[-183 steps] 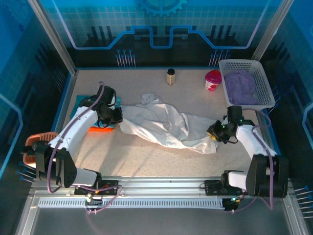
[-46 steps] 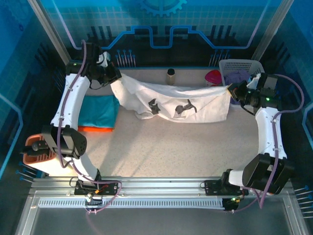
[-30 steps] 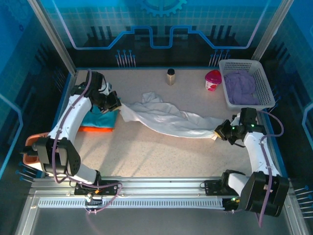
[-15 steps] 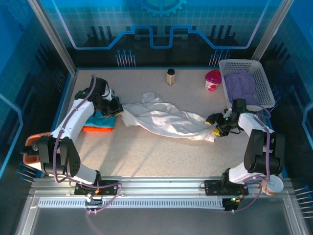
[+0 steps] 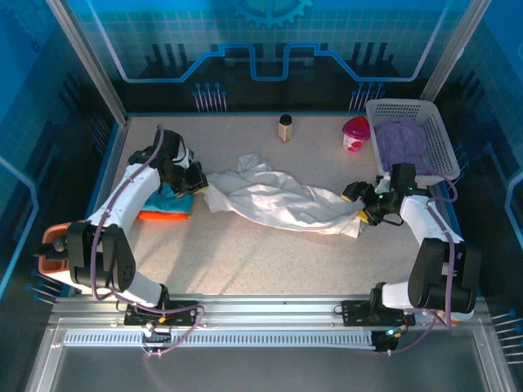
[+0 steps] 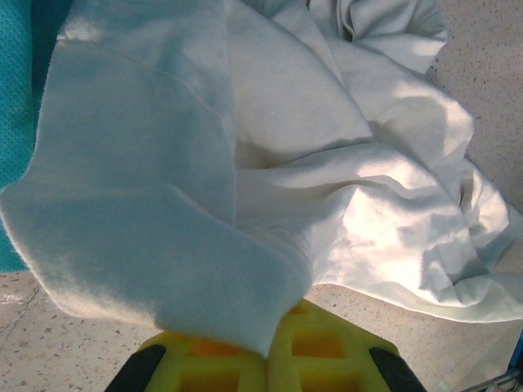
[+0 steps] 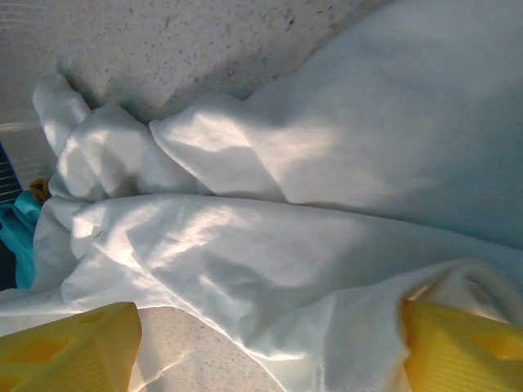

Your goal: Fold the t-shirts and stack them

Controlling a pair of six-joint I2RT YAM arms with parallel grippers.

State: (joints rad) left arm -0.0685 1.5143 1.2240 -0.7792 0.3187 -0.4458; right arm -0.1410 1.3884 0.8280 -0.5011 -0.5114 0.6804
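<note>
The white t-shirt (image 5: pixel 274 200) lies bunched in a long crumpled band across the table, its sleeves and collar lost in the folds. At its left end the left gripper (image 5: pixel 198 183) is clamped on an edge of it; the wrist view shows cloth rising from between the pressed-together yellow fingers (image 6: pixel 216 359). At its right end the right gripper (image 5: pixel 359 204) stands spread, with cloth lying between its fingers (image 7: pixel 69 343) and draped over one. Left of the white shirt, the teal t-shirt (image 5: pixel 159 198) lies on the orange t-shirt (image 5: pixel 167 216), both largely hidden under the left arm.
</note>
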